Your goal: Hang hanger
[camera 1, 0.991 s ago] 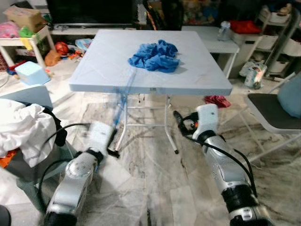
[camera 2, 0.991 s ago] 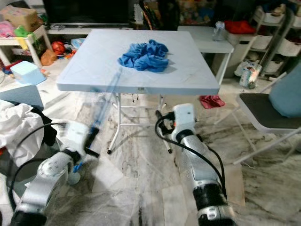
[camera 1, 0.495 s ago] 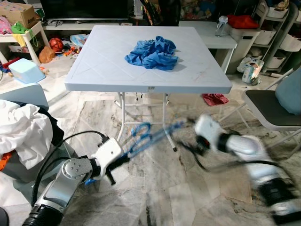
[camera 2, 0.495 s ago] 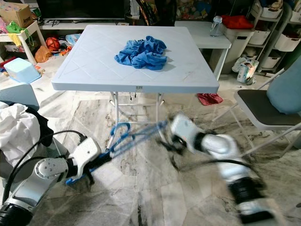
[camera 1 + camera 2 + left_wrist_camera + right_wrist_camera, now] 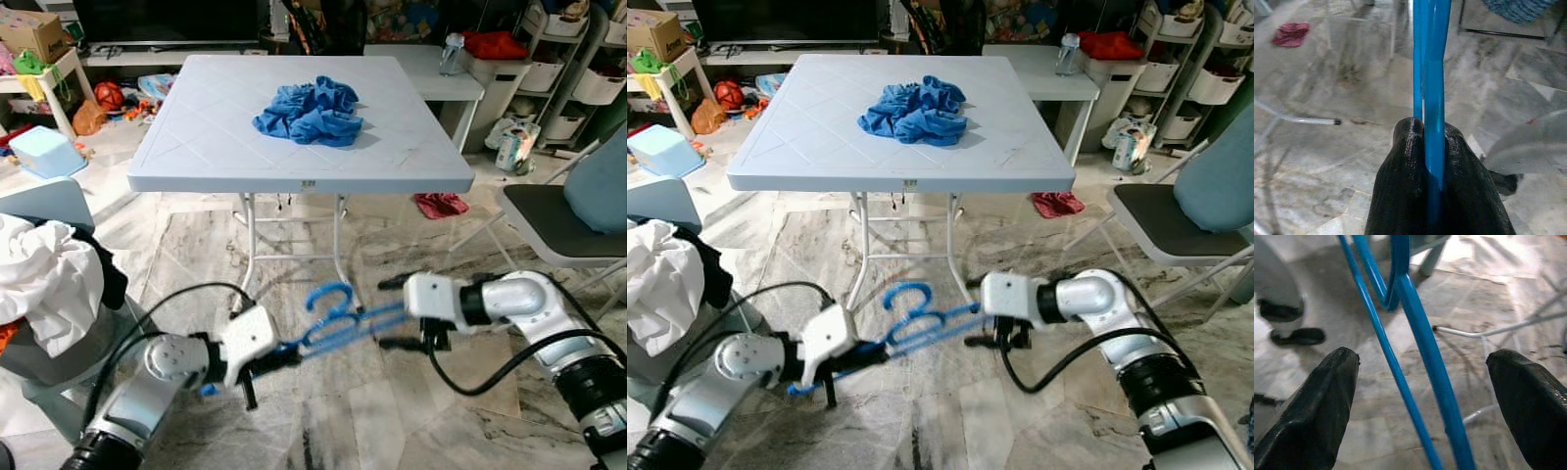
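Our left gripper [image 5: 1434, 161] is clenched on one end of the blue hanger [image 5: 338, 323], held low over the marble floor [image 5: 323, 431] in front of the white table [image 5: 196, 147]. Since half a second ago our right gripper [image 5: 1420, 396] has swung in and now straddles the hanger's other end with fingers spread, seemingly not yet touching. We judge a handover or two-handed grip is next; hanging remains undone.
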